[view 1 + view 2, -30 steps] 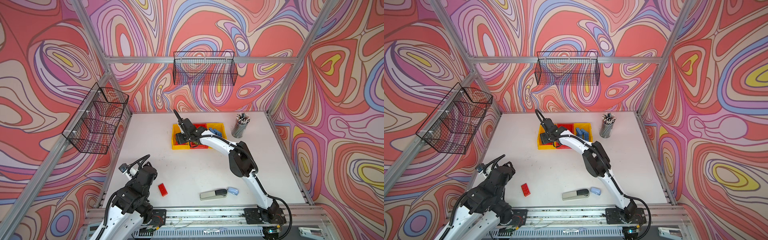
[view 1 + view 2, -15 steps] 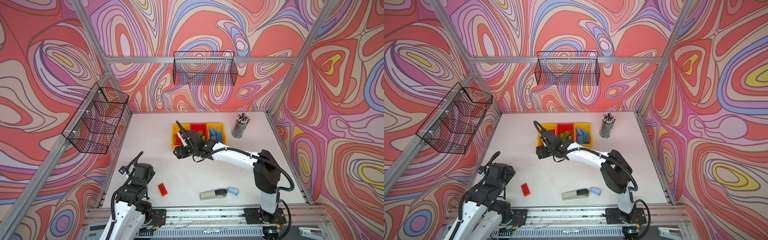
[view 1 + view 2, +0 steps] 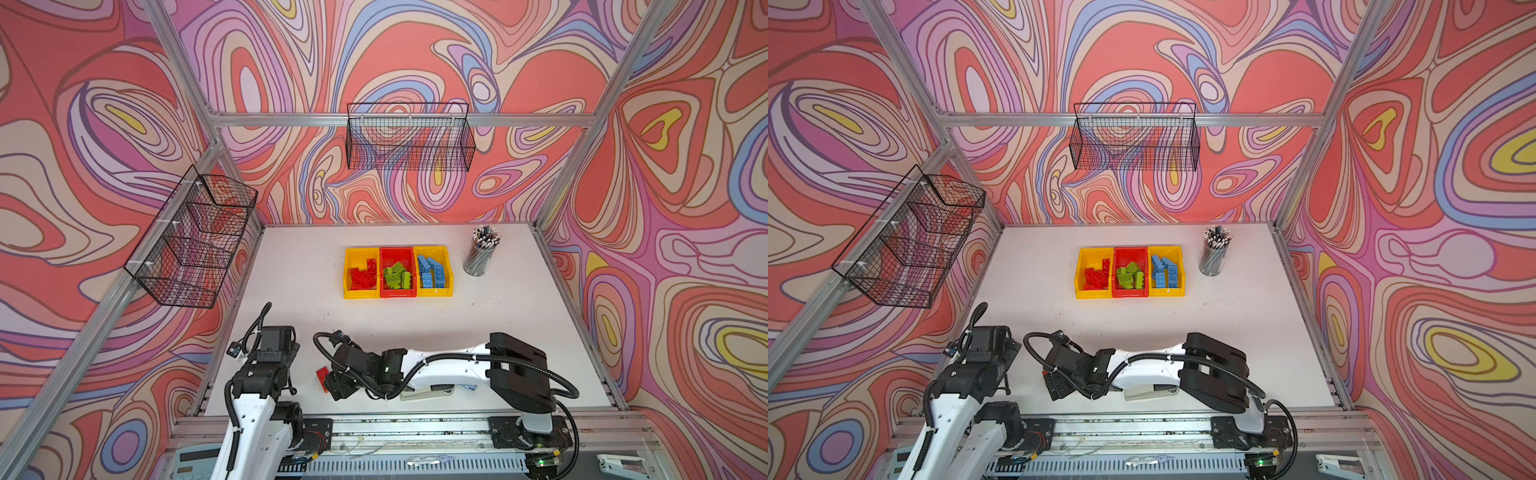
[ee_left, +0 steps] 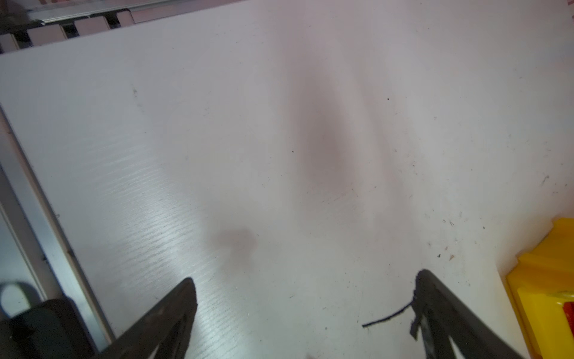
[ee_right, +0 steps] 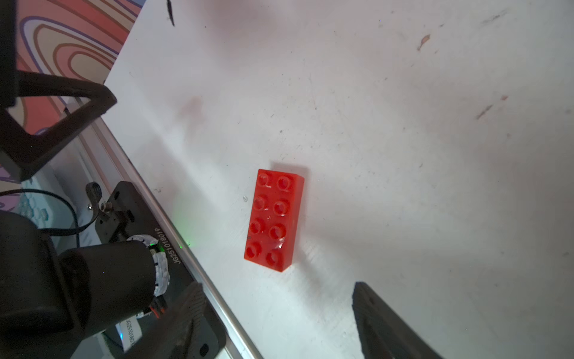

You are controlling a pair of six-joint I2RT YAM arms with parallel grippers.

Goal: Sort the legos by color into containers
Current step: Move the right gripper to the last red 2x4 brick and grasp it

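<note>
Three containers stand side by side at the back of the table in both top views. A yellow bin point(image 3: 347, 274) holds red legos point(image 3: 361, 277), a red bin point(image 3: 397, 294) holds green legos point(image 3: 397, 276), and a second yellow bin point(image 3: 450, 274) holds blue legos point(image 3: 430, 272). One loose red brick point(image 5: 275, 219) lies flat, studs up, near the table's front edge point(image 3: 321, 377). My right gripper point(image 5: 276, 286) is open just short of it, with nothing between its fingers. My left gripper point(image 4: 306, 276) is open over bare table, with a yellow bin's corner point(image 4: 546, 289) beside it.
A grey stapler point(image 3: 428, 391) lies under the right forearm. A mesh pencil cup point(image 3: 480, 254) stands at the back right. Black wire baskets hang on the back wall point(image 3: 409, 137) and the left wall point(image 3: 195, 237). The left arm's base point(image 5: 102, 273) is close beside the red brick.
My right arm has swung from the bins at the back to the front of the table, beside the loose red brick. The left arm has drawn back slightly.
</note>
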